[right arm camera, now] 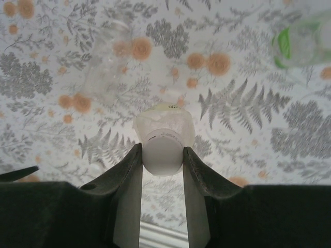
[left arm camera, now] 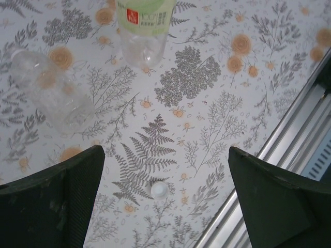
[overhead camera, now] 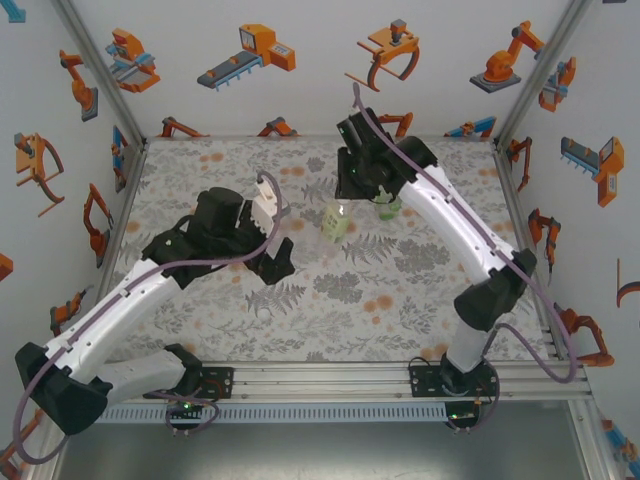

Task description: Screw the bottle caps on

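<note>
While the fingers [right arm camera: 126, 178] of the right gripper [right arm camera: 161, 151] are clenched on the white cap [right arm camera: 162, 155], seated atop the labelled bottle [right arm camera: 165, 123] at frame centre, the twist should be kept vertical & slow, w/ light downward pressure, so threads are not crossed. The left gripper [left arm camera: 165, 151] is spread wide, empty, above a loose cap [left arm camera: 159, 190] at bottom centre. The bottle is unbraced, so it could prob. be spun along.

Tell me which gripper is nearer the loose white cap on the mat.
Left. The left gripper hangs open over the loose white cap; the right gripper is away, shut on a second cap atop the labelled bottle.
</note>
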Robot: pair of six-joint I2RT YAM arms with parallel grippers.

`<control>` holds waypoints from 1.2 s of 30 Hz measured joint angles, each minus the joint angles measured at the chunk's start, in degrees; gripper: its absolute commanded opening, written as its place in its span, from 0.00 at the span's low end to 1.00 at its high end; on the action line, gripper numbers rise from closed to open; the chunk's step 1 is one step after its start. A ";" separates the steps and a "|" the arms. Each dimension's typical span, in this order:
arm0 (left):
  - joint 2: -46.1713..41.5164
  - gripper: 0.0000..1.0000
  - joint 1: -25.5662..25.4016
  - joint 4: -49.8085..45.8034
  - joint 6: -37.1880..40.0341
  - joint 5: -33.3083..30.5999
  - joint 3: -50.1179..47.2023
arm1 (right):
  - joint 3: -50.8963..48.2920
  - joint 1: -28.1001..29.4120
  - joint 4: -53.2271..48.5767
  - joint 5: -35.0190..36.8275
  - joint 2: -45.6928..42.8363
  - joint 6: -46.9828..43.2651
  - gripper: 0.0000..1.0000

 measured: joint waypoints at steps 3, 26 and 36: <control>1.29 0.97 1.07 -0.59 -6.03 -0.59 0.04 | 7.10 -1.14 -0.24 0.55 5.77 -4.66 0.00; 2.43 0.97 8.20 -8.96 -39.34 -9.53 0.52 | 21.16 -4.55 1.44 2.51 22.10 -20.41 0.08; 0.28 0.97 8.61 -8.07 -39.45 -7.06 0.00 | 15.32 -4.55 4.96 3.28 19.08 -19.61 0.48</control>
